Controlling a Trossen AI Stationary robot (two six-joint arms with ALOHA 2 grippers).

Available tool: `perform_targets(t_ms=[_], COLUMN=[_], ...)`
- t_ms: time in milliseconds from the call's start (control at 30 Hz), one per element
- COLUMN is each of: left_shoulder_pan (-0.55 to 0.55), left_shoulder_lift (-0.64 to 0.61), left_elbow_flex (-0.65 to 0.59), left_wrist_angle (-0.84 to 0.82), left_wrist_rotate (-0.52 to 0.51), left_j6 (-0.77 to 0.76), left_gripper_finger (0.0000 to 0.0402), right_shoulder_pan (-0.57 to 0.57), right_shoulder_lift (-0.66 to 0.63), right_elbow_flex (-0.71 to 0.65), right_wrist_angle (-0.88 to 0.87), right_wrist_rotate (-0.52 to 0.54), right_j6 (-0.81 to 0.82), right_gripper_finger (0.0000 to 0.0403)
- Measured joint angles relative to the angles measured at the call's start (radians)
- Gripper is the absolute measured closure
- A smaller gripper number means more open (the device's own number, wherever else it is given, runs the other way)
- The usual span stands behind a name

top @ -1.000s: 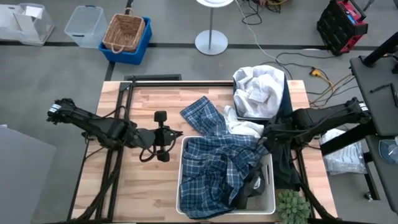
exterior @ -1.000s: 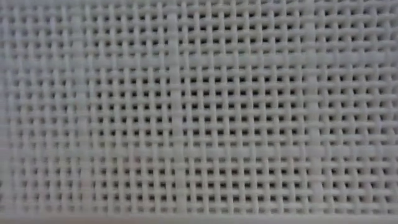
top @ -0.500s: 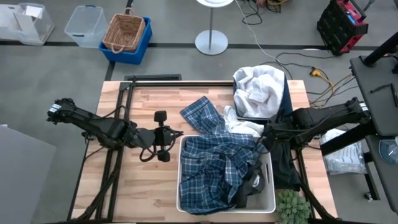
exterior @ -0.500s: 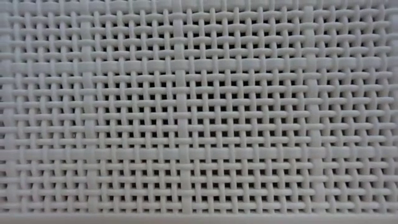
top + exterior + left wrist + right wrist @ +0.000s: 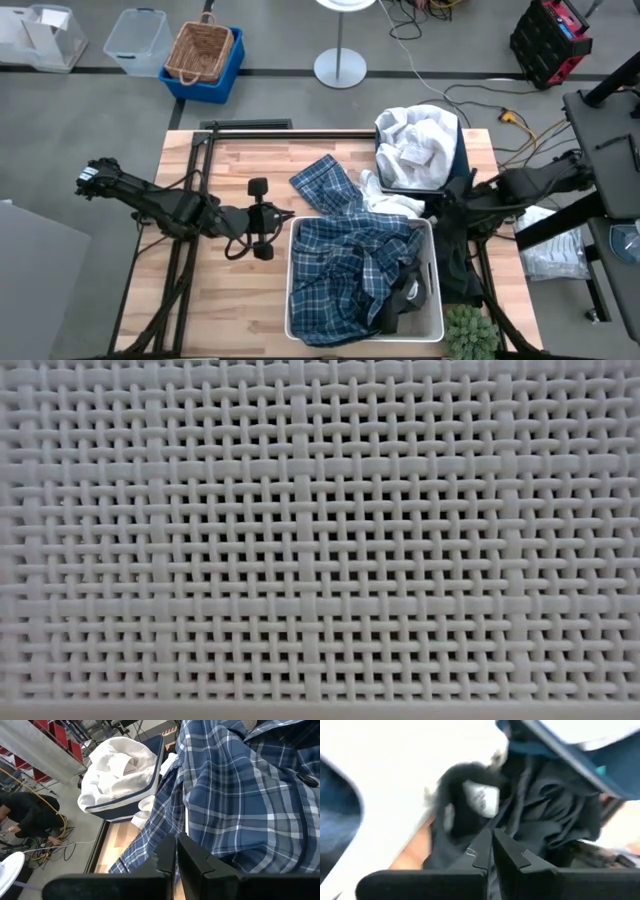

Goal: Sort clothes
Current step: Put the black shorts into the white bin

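A blue-and-white plaid shirt [image 5: 350,270] lies in the white bin [image 5: 296,300], one part draped over the bin's far rim onto the table [image 5: 325,185]. A dark garment [image 5: 405,295] lies in the bin's near right corner. A white garment [image 5: 390,205] lies on the table between the bins. White clothes [image 5: 415,140] fill the navy bin [image 5: 452,150]. Another dark garment [image 5: 455,265] lies on the table right of the white bin. My left gripper [image 5: 283,217] is shut and empty at the white bin's far left corner, facing the plaid shirt [image 5: 240,795]. My right gripper [image 5: 447,212] is shut, facing the dark garment [image 5: 545,815]. My right gripper's shut fingers [image 5: 480,851] point at the dark garment right of the white bin. The view is blurred, and I cannot tell whether they touch it or hold any of it.
The white bin's woven wall [image 5: 320,540] fills the low view. A dark green shaggy thing [image 5: 468,330] sits at the table's near right corner. Bare wood [image 5: 230,290] lies left of the white bin. A person crouches on the floor beyond the table [image 5: 25,815].
My right gripper has risen and turned near the white bin's far right corner. The bin's rim now shows there.
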Motion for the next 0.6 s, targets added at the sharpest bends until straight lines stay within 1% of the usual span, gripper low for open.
perform_targets(t_ms=[100, 167, 233, 367, 467, 600], left_shoulder_pan=[0.000, 0.000, 0.000, 0.000, 0.000, 0.000], left_shoulder_lift=[-0.001, -0.001, -0.001, -0.001, -0.001, -0.001], left_elbow_flex=[0.000, 0.000, 0.000, 0.000, 0.000, 0.000], left_wrist_angle=[0.001, 0.002, 0.003, 0.005, 0.009, 0.014], left_wrist_rotate=[0.000, 0.000, -0.001, -0.001, -0.001, -0.001], left_j6=[-0.013, -0.028, -0.049, -0.070, -0.070, -0.070], left_gripper_finger=[0.0401, 0.0401, 0.0401, 0.0401, 0.0401, 0.0401], right_shoulder_pan=[0.045, 0.077, 0.117, 0.187, 0.205, 0.212], right_shoulder_lift=[-0.024, -0.041, -0.053, -0.063, -0.058, -0.070], right_elbow_flex=[0.023, 0.008, -0.043, -0.213, -0.317, -0.367], right_wrist_angle=[0.005, 0.011, 0.011, 0.009, 0.022, 0.085], right_wrist_rotate=[-0.059, -0.132, -0.163, -0.165, -0.171, -0.181], right_j6=[0.003, 0.008, 0.020, 0.077, 0.130, 0.189], right_gripper_finger=[0.0394, 0.0392, 0.0389, 0.0378, 0.0353, 0.0292])
